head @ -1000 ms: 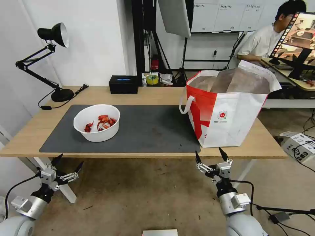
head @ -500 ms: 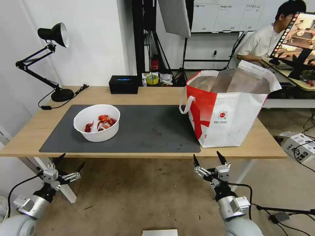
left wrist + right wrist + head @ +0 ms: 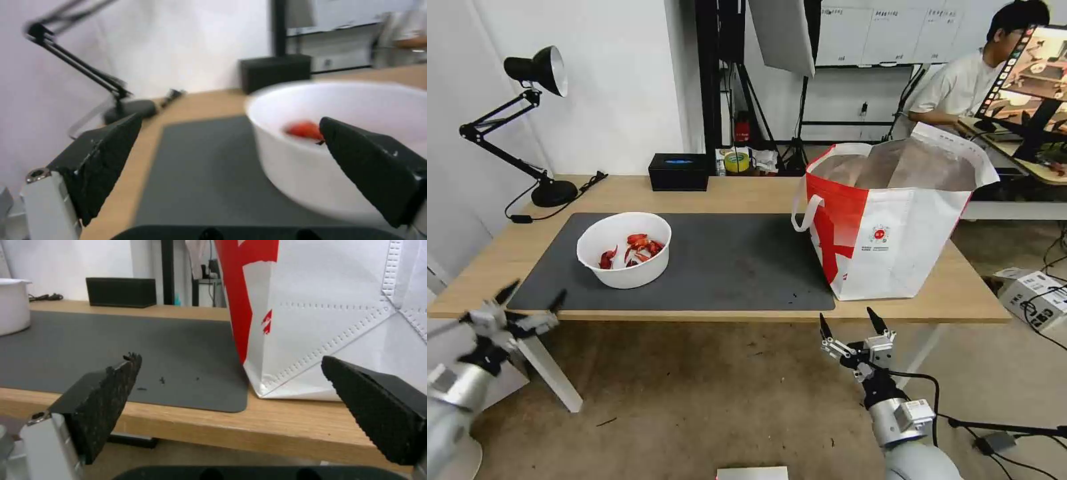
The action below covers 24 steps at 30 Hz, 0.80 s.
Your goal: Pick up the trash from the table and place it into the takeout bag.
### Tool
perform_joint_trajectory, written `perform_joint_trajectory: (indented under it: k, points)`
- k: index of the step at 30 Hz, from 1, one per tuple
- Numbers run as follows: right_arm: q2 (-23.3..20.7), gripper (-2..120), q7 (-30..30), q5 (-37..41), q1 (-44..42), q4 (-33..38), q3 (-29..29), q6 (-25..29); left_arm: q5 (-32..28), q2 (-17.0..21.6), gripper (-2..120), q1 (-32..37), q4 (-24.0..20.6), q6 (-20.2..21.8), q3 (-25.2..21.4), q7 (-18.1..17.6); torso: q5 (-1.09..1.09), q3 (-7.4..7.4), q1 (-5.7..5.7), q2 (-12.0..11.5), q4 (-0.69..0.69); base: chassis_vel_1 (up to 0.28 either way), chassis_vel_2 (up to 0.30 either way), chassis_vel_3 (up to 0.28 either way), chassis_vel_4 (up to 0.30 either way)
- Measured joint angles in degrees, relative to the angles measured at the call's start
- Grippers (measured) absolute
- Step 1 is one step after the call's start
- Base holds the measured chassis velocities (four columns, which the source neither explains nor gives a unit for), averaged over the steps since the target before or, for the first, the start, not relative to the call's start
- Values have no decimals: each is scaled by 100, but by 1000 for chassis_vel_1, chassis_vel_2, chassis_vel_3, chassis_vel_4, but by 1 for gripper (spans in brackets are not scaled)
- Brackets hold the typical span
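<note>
A white round bowl (image 3: 624,249) with red crayfish shells (image 3: 634,248) sits on the left part of the dark grey mat (image 3: 720,260) on the wood-topped table (image 3: 760,190). In the left wrist view the bowl (image 3: 351,143) looms close ahead. My left gripper (image 3: 530,301) is open at the table's front left corner, level with the edge and short of the bowl. The red-and-white takeout bag (image 3: 887,223) stands open on the table's right side. My right gripper (image 3: 848,324) hangs open just below the front edge, in front of the bag (image 3: 338,316).
A black tissue box (image 3: 678,171) rests at the table's back edge. A black desk lamp (image 3: 534,120) stands at the back left corner, its cord trailing on the wood. The mat between bowl and bag is bare apart from a few crumbs (image 3: 162,380).
My left arm has risen and swung out left, from under the table edge to the front left corner. The right gripper has dropped slightly. Bowl and bag have not moved.
</note>
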Motion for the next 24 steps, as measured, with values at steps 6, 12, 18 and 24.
perform_joint_trajectory:
  k: [6, 12, 18, 24]
  points:
    - [-1, 100, 1, 1, 1, 0, 0, -2, -807, 644, 100, -340, -211, 1029, -33, -1131, -1, 1, 1, 0, -2, 0, 0, 0, 0]
    - [-1, 100, 0, 1, 3, 0, -1, -2, -2152, 1366, 100, -550, -95, 1979, -364, -1557, 0, 0, 1, 0, 1, 0, 0, 0, 0]
    - [-2, 100, 1, 2, 5, 0, -1, -2, -2472, 1517, 100, -891, 16, 2345, -114, -1542, -2, 0, 1, -1, 0, 0, 0, 0, 0]
    - [-2, 100, 0, 2, 5, 0, -1, -2, -2979, 1567, 100, -1505, 65, 2976, 384, -1394, -1, 0, 1, 0, 0, 0, 0, 0, 0]
